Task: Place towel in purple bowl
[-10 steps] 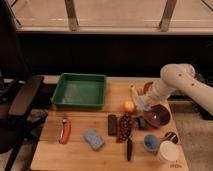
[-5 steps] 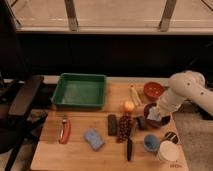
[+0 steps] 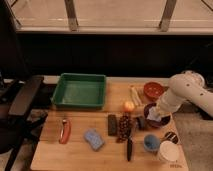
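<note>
The purple bowl [image 3: 161, 120] stands at the right of the wooden table, in front of the orange-red bowl. My gripper [image 3: 153, 114] reaches down from the white arm [image 3: 182, 92] over the bowl's left half. It is part open above the towel [image 3: 151, 117], a small pale blue-grey cloth that lies below the gripper tip, just inside the bowl's rim. The arm hides the far right part of the bowl.
A green tray [image 3: 80, 90] is at the back left. An orange-red bowl [image 3: 153, 90], banana [image 3: 135, 94], round fruit [image 3: 129, 106], grapes [image 3: 124, 127], knife [image 3: 129, 147], blue sponge [image 3: 93, 139], small blue bowl [image 3: 150, 142] and white cup [image 3: 167, 151] lie around. A black chair [image 3: 20, 105] stands at the left.
My arm has swung from over the orange-red bowl forward and down to the purple bowl, carrying the towel. The orange-red bowl is now uncovered.
</note>
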You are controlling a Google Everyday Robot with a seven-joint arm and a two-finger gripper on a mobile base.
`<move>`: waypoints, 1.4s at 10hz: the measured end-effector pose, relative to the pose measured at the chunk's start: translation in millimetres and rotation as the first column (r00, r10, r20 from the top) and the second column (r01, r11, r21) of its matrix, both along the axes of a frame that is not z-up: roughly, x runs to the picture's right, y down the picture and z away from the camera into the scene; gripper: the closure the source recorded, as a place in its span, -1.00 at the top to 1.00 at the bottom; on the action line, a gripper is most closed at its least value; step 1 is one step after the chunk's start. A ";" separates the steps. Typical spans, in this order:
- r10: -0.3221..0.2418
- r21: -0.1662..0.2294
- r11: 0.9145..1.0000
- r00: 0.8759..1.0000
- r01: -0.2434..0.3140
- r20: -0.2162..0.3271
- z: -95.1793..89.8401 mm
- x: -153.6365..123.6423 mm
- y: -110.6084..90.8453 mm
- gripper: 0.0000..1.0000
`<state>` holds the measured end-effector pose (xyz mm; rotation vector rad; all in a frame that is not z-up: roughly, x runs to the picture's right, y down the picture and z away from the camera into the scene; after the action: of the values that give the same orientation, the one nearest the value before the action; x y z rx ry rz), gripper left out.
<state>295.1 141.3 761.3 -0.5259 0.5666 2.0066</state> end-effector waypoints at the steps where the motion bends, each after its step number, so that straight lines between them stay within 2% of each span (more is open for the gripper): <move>1: 0.000 0.000 1.000 1.000 0.000 0.000 0.1 -0.4 -0.3 -0.38; 7: 0.001 0.004 1.000 1.000 -0.001 0.001 0.3 -0.4 -0.6 -0.38; 10: 0.003 0.037 0.999 1.000 -0.003 -0.005 -7.2 1.3 -11.0 -0.38; 14: 0.010 0.058 0.998 1.000 -0.009 -0.011 -9.4 5.7 -15.7 -0.38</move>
<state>300.8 125.6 752.0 -0.4825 0.5120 2.0301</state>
